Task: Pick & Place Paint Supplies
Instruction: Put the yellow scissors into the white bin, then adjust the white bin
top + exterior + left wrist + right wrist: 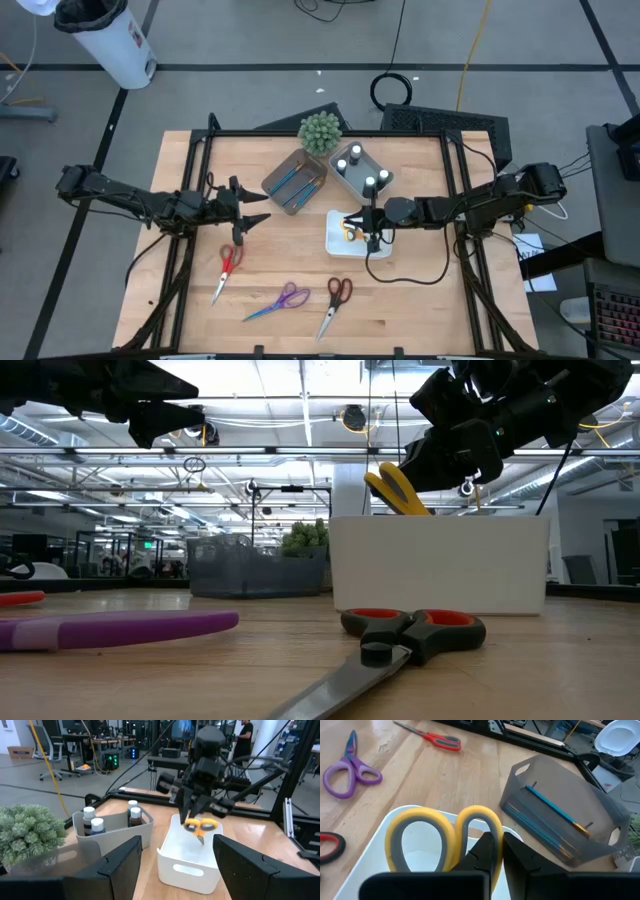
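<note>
- Tabletop [420, 300]: three scissors lie loose — red [228, 266], purple [283, 299], dark-handled [336, 297].
- Right gripper [372, 238]: fingers clamp one yellow scissors [445, 840] over white tray [336, 240].
- Left gripper [250, 208]: fingers apart, empty.
- Four bottles [355, 165] in one tray.

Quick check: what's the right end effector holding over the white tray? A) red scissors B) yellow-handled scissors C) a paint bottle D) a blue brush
B: the right end effector is shut on the yellow-handled scissors, held handles up above the white tray; the red and purple pairs lie on the table.
</note>
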Robot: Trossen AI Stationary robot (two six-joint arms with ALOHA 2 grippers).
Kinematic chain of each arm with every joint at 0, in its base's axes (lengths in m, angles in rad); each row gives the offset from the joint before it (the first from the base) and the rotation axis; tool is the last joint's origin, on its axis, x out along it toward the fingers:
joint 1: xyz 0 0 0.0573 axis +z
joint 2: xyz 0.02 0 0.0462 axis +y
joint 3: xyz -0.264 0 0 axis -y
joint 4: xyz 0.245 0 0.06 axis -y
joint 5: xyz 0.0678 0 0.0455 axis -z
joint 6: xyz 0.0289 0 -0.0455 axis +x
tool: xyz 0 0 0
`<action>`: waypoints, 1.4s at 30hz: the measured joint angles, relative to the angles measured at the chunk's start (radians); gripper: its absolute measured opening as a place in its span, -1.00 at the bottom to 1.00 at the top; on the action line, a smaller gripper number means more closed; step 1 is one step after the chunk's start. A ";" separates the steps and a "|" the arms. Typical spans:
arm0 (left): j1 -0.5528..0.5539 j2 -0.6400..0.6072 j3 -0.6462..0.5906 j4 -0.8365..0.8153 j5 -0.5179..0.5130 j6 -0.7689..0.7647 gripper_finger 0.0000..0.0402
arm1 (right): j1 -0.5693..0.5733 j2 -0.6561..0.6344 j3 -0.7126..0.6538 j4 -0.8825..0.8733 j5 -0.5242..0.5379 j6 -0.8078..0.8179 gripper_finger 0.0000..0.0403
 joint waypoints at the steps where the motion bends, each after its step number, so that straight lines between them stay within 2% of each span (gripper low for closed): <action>1: 0.000 -0.001 0.000 0.004 0.000 0.000 0.26 | 0.000 0.003 0.000 -0.004 0.000 0.000 -0.94; 10: 0.000 -0.003 0.000 0.004 0.000 0.002 0.26 | 0.000 0.004 0.000 -0.006 0.001 -0.001 -0.82; 20: 0.000 -0.003 0.000 0.003 0.000 0.000 0.26 | 0.001 0.004 0.000 0.003 0.006 0.045 -0.43; 24: 0.000 -0.003 0.000 0.002 0.000 0.000 0.26 | 0.016 -0.047 -0.001 -0.005 0.006 0.109 -0.26; 28: 0.000 -0.003 0.000 -0.004 0.000 -0.002 0.26 | 0.088 -0.157 -0.001 -0.140 0.041 0.130 -0.17; 32: 0.000 -0.003 0.000 -0.015 0.000 -0.009 0.26 | 0.198 -0.298 -0.001 -0.391 0.226 0.234 -0.24; 35: 0.000 -0.003 0.000 -0.015 0.000 -0.020 0.26 | 0.289 -0.387 -0.001 -0.633 0.329 0.400 -0.39; 39: 0.000 -0.003 0.000 -0.015 0.000 -0.029 0.26 | 0.382 -0.438 -0.001 -0.913 0.391 0.675 -0.67; 42: 0.000 -0.003 0.000 -0.015 0.000 -0.029 0.26 | 0.415 -0.427 -0.016 -1.013 0.425 0.819 -0.92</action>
